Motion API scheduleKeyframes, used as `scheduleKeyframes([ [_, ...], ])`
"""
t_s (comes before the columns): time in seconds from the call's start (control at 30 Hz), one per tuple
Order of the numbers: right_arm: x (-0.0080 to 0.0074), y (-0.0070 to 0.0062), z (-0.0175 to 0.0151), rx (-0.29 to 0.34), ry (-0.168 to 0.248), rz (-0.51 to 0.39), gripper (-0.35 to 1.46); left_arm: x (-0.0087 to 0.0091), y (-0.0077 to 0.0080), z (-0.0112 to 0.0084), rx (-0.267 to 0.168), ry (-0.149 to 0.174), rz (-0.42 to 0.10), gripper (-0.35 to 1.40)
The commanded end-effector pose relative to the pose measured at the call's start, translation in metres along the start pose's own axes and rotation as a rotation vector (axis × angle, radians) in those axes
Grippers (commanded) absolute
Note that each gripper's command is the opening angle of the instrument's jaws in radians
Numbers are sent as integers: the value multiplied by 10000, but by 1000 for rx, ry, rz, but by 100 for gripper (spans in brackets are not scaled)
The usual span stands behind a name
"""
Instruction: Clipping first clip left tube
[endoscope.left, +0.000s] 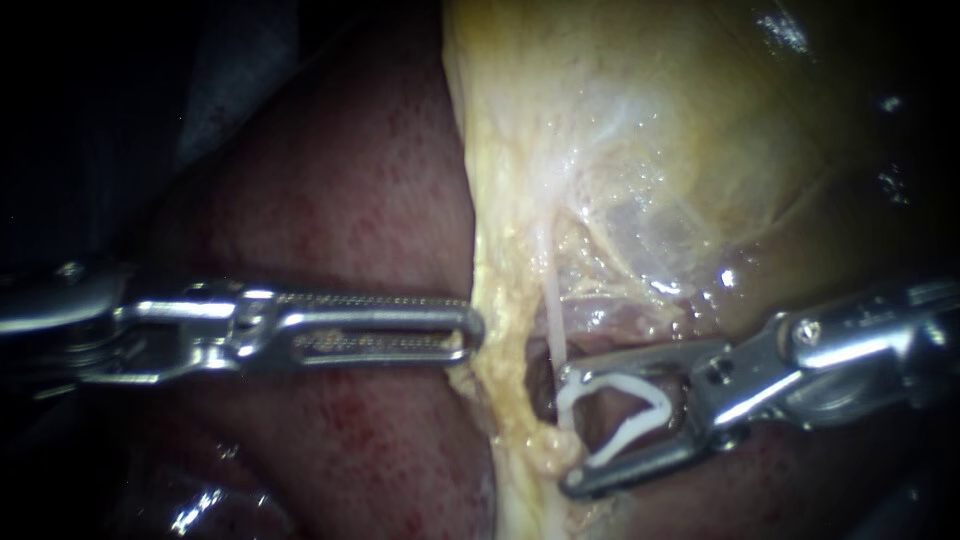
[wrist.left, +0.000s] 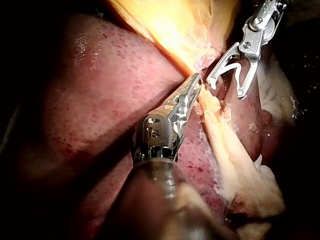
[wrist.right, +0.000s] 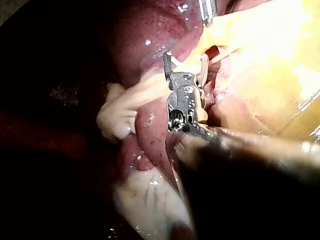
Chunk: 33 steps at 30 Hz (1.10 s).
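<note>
Tube (endoscope.left: 552, 305): the thick yellowish band that runs down from the gallbladder (endoscope.left: 700, 150), left of a thin pale strand, with the liver (endoscope.left: 340, 200) beyond. Its long axis stands nearly upright in the endoscope view, so roughly across the mouth of the right instrument (endoscope.left: 572, 430), which opens toward the tube. The jaws of this instrument stand wide apart and cradle a white clip (endoscope.left: 660, 405), one leg against each jaw. The thin strand's lower stretch meets the tip of the upper jaw, but the left instrument is the nearer of the two to the tube, its jaw tips touching it. The left instrument (endoscope.left: 470, 330) lies in front of the liver, its jaws drawn together on the band's edge, apparently holding it taut. The coming move seems to turn on bringing the open clip across the tube so that both legs straddle it. Hidden: the thin strand's course below the upper jaw tip, so it cannot be told whether it already lies between the clip legs or behind them. A second tube can be made out, the thin pale strand to the right of the band.
</note>
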Motion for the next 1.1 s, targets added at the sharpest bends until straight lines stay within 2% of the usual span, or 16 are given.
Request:
scheduleKeyframes([
  [0.03, -1, 2, 2, 0, -1, -2, 60, 0, 0, 0, 0, 0, -1, -35],
  [0.5, -13, 20, 13, -1, -4, 0, 60, -1, -4, 0, 0, 0, -1, -35],
  [0.83, -12, 23, 42, 19, -18, -5, 60, -1, -5, 0, 0, 0, -1, -35],
  [1.1, -12, 17, 57, 36, -28, 0, 60, -1, -5, 0, 0, 0, -1, -35],
])
